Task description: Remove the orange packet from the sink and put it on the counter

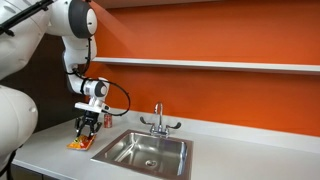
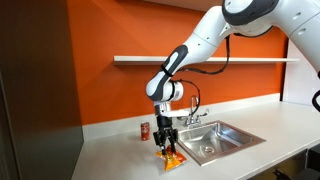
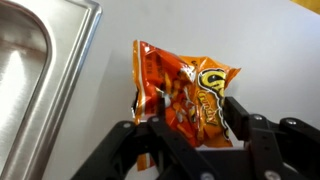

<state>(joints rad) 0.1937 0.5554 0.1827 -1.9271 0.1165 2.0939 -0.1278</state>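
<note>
Orange and crinkled, the orange packet (image 3: pixel 185 95) lies on the light-grey worktop (image 3: pixel 200 30) just beside the rim of the stainless-steel sink (image 3: pixel 70 60), outside the basin, as the wrist view shows. The robot's hand (image 3: pixel 192 114) stands directly over one end of the packet, with one dark finger on each side of it and the foil puckered between them. Whether the fingers are pressing the packet or merely flanking it cannot be told from these pictures. In both exterior views the hand (image 1: pixel 86 127) (image 2: pixel 165 138) points down at a slant from the white arm, and the packet (image 1: pixel 78 143) (image 2: pixel 173 155) shows as a bright patch on the worktop (image 1: pixel 240 150) (image 2: pixel 110 150) at its tips, near the front edge. The sink (image 1: pixel 130 148) (image 2: pixel 215 140) sits just beside it, with a chrome faucet (image 1: pixel 158 120) (image 2: pixel 193 113) at its back edge. A small red can (image 1: pixel 108 119) (image 2: pixel 144 129) stands upright on the worktop close behind the hand, near the orange wall (image 1: pixel 220 95). A pale shelf (image 1: pixel 200 64) (image 2: pixel 200 59) runs along that wall above the sink.
</note>
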